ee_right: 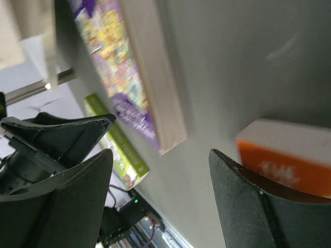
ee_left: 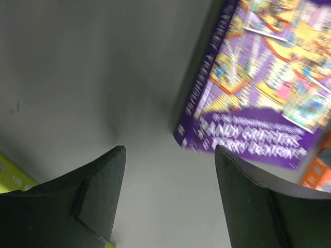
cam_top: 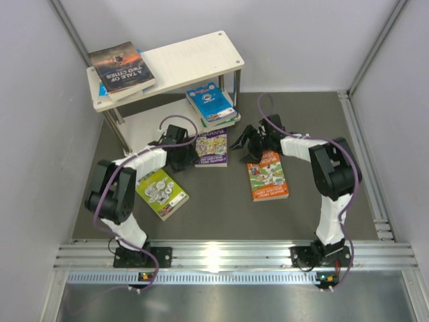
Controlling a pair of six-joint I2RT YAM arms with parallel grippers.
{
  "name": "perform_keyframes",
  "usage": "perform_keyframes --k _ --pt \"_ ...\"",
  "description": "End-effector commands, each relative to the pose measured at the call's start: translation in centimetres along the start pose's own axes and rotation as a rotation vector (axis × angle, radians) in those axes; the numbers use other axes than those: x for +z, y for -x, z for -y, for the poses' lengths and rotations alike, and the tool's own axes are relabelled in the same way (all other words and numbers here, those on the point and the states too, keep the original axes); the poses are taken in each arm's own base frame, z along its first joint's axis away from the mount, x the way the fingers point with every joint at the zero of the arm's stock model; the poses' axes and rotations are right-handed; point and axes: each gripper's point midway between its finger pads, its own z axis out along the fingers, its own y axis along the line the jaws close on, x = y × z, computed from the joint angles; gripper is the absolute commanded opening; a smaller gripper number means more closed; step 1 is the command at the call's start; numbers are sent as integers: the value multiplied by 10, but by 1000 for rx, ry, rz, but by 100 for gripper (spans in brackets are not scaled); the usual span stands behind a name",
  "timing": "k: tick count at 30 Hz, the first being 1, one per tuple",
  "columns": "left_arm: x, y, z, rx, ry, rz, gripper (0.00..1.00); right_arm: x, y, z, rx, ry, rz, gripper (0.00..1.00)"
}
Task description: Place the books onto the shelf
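On the dark surface (cam_top: 221,218), seen from overhead, you have three books lying flat. The purple book (cam_top: 211,147) is just in front of the shelf (cam_top: 181,57), the orange book (cam_top: 268,178) is to its right, and the lime-green book (cam_top: 162,193) lies nearer the left arm's base. A dark book (cam_top: 120,67) lies on the left end of the shelf's top board, and a stack of blue and green books (cam_top: 211,104) rests on the lower board, poking out at the right end. Your left gripper (cam_top: 182,153) sits beside the purple book's left edge. Your right gripper (cam_top: 247,146) is off that book's right edge, by the far end of the orange one.

From the left wrist, your left gripper (ee_left: 168,196) is spread wide over bare surface and grips nothing. The purple book (ee_left: 253,103) lies ahead and to the right (blurred, but the cover is unmistakable).

From the right wrist, your right gripper (ee_right: 160,201) is likewise spread and empty. The purple book (ee_right: 114,67) shows its page edge ahead. The orange book (ee_right: 289,165) lies beside the right finger, and the lime-green book (ee_right: 121,155) lies beyond.
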Motion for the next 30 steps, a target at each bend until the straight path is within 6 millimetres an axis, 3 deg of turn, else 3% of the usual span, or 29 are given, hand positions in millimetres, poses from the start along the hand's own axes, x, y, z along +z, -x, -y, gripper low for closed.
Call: perform_keyframes --k 1,8,10,15,18,19,20,21,23,27,28,30 --pt "13 25 10 41 4 72 74 15 14 4 -47 -47 28 74" --pt "39 32 5 78 49 76 75 47 22 -3 -40 -49 50 74" --pt "45 32 12 76 30 59 74 59 15 -2 -37 -53 33 73" --pt "55 7 33 89 -75 -31 71 76 -13 -1 -27 -54 -12 70" --pt "48 -13 46 114 -137 -65 71 81 -40 -11 -52 -16 -57 60" --pt "45 -18 49 115 -149 -71 71 79 -46 -11 -54 -10 -64 51" --pt "40 -30 51 118 -163 -90 70 76 -55 -1 -43 -27 -76 45" --pt "36 -32 55 119 -183 -85 70 70 -57 -7 -56 -8 -66 40" --pt "26 -47 56 103 -205 -101 70 64 -68 8 -44 -38 -73 26" --pt "6 -68 62 97 -241 -125 69 45 -75 8 -69 -29 -68 3" --pt "-4 -73 64 100 -255 -125 69 42 -79 13 -73 -38 -75 0" --pt "-15 -76 63 86 -259 -127 69 29 -83 4 -92 -16 -70 0"
